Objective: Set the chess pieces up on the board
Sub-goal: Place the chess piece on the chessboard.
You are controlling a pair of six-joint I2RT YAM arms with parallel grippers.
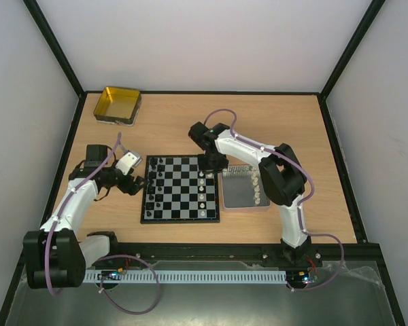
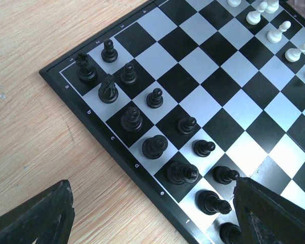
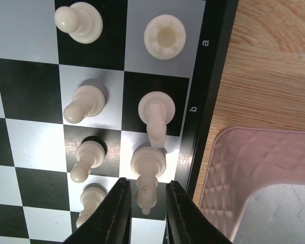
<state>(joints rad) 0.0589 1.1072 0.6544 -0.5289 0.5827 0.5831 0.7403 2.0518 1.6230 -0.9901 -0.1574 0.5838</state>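
Note:
The board (image 1: 180, 219) lies mid-table between the arms. Several black chess pieces (image 2: 131, 118) stand in two rows along its left edge, and white ones stand along its right edge. My right gripper (image 3: 147, 186) hangs over the right edge, its fingers slightly apart on either side of a white bishop (image 3: 148, 163). The bishop stands on its square next to a white knight (image 3: 156, 109) and a rook (image 3: 165, 36), with a small gap to each finger. My left gripper (image 2: 152, 183) is wide open over the board's left border (image 2: 117, 152) and holds nothing.
A tray (image 1: 239, 202) right of the board holds several white pieces (image 1: 256, 186); its pink rim (image 3: 234, 168) lies close to my right fingers. A yellow tin (image 1: 117, 105) sits at the back left. White pawns (image 3: 86, 104) stand one row inward.

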